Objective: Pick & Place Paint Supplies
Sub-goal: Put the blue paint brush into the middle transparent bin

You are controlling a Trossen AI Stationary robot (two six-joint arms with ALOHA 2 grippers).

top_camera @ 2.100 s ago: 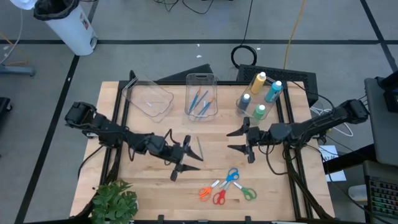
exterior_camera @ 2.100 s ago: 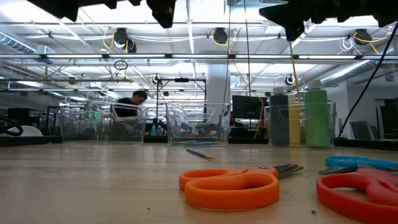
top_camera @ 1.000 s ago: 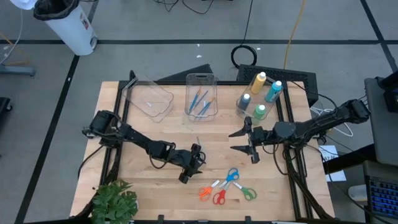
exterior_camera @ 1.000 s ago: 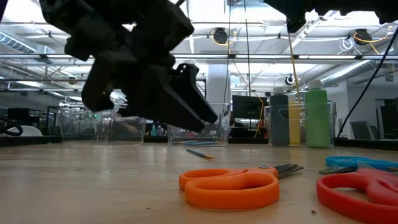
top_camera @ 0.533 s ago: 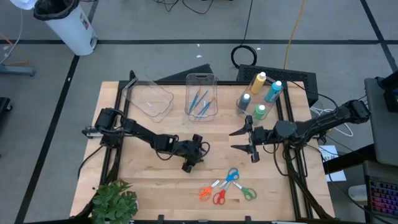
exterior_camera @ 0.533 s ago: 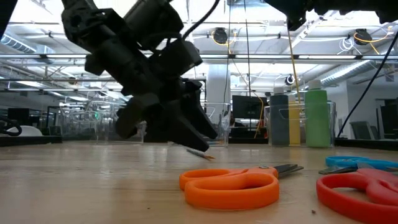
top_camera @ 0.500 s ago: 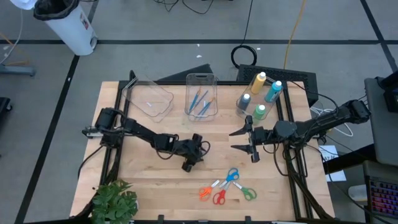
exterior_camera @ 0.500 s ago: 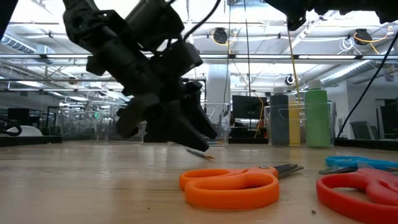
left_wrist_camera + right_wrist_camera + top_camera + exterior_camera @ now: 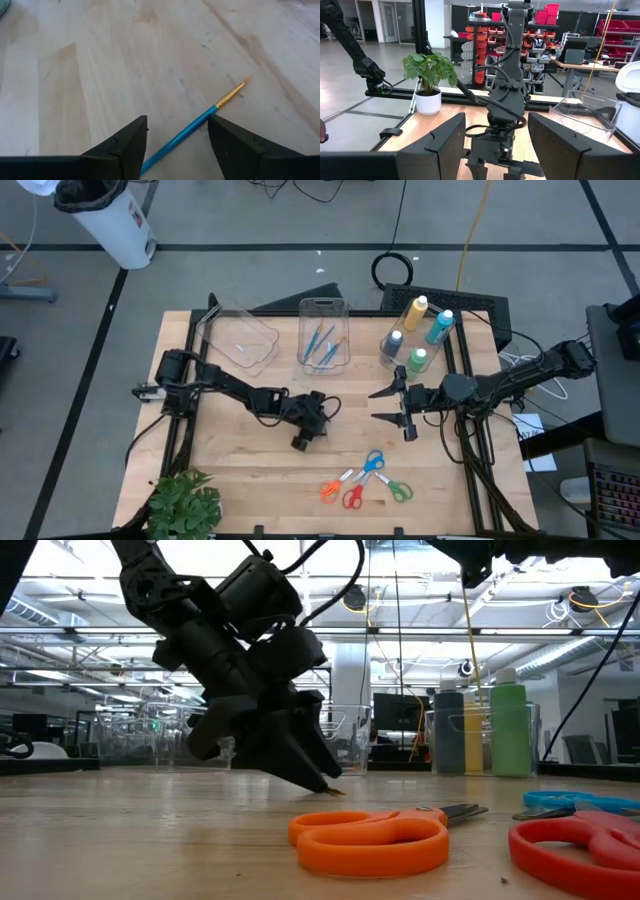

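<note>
Currently left tool (image 9: pixel 177 145) is down at centre of the pale wooden surface (image 9: pixel 240 480), fingers spread, straddling a thin blue-handled brush with gold ferrule and orange tip (image 9: pixel 200 121); brush lies flat on the wood between the fingers, not pinched. Low view: left tool (image 9: pixel 318 780) tips touch or nearly touch the wood, centre frame.

Right tool (image 9: pixel 388 405) hovers right of centre in high view, fingers spread, nothing held.

Upper centre of high view: clear plastic bin (image 9: pixel 324 310) with more blue brushes (image 9: pixel 322 343) inside. Upper left: second clear plastic bin (image 9: pixel 262 348), tilted. Upper right: white-capped paint bottles in a cluster, yellow (image 9: pixel 412 313), blue (image 9: pixel 439 327), green (image 9: pixel 417 360), grey-blue (image 9: pixel 394 345); whether a bin holds them cannot tell.

Lower centre-right: small scissors grouped on the wood, orange-handled (image 9: pixel 329 489), red-handled (image 9: pixel 351 497), blue-handled (image 9: pixel 373 463), green-handled (image 9: pixel 399 491). Low view shows orange scissors (image 9: pixel 370 840) foreground centre, red (image 9: pixel 580 850) lower right.

Green leafy plant (image 9: pixel 185 505) lower left corner.
</note>
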